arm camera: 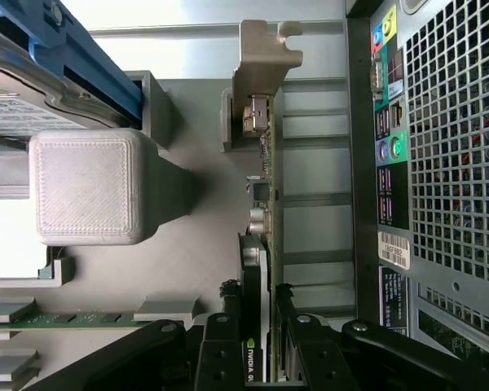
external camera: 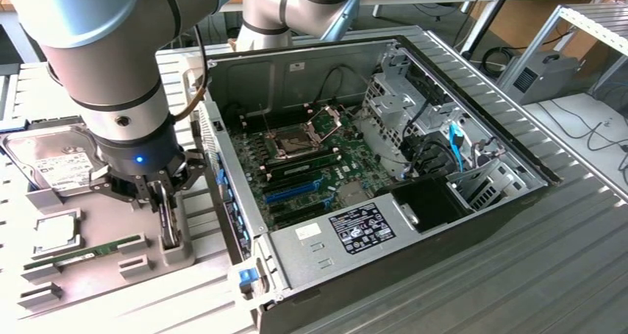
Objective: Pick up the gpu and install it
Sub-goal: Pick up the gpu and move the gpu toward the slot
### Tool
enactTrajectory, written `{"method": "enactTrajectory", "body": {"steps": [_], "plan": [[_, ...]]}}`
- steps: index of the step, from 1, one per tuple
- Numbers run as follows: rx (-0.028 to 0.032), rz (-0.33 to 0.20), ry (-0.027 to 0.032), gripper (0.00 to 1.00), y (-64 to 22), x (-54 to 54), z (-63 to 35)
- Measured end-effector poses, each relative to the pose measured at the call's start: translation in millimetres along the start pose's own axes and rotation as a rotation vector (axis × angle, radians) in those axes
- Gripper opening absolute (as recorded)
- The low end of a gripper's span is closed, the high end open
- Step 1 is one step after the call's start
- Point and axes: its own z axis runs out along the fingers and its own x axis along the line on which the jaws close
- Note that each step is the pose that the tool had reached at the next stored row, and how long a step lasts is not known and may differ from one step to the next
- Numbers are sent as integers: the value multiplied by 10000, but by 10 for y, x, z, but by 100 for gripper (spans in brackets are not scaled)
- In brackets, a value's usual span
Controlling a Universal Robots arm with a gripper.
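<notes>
The gpu (external camera: 170,227) stands on its edge in a grey holder (external camera: 184,257) on the fixture plate, at the exterior view's left of the open PC case (external camera: 510,139). My gripper (external camera: 166,215) has come down over it from above. In the wrist view the gpu (arm camera: 261,204) runs away from me edge-on, with its green board, its black cooler face and its silver end bracket (arm camera: 265,57) at the far end. My gripper (arm camera: 257,303) is opening around the gpu, one black finger (arm camera: 228,326) at the cooler and the other at the board side. The card still sits in its holder.
The motherboard (external camera: 304,161) lies inside the case, with blue expansion slots (external camera: 294,193) near the rear wall. On the fixture plate are a silver hard drive (external camera: 54,165), a CPU (external camera: 54,232) and a RAM stick (external camera: 84,254). The case's perforated rear panel (arm camera: 456,163) is close beside the gpu.
</notes>
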Motion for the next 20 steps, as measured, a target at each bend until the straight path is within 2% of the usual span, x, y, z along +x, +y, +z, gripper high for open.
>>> {"method": "enactTrajectory", "body": {"steps": [4, 9, 17, 20], "plan": [[-2, -1, -2, 27, 1, 0, -8], [0, 0, -1, 27, 5, -2, -96], [0, 0, 0, 27, 15, -7, -328], [1, 0, 1, 27, 22, -10, -485]]}}
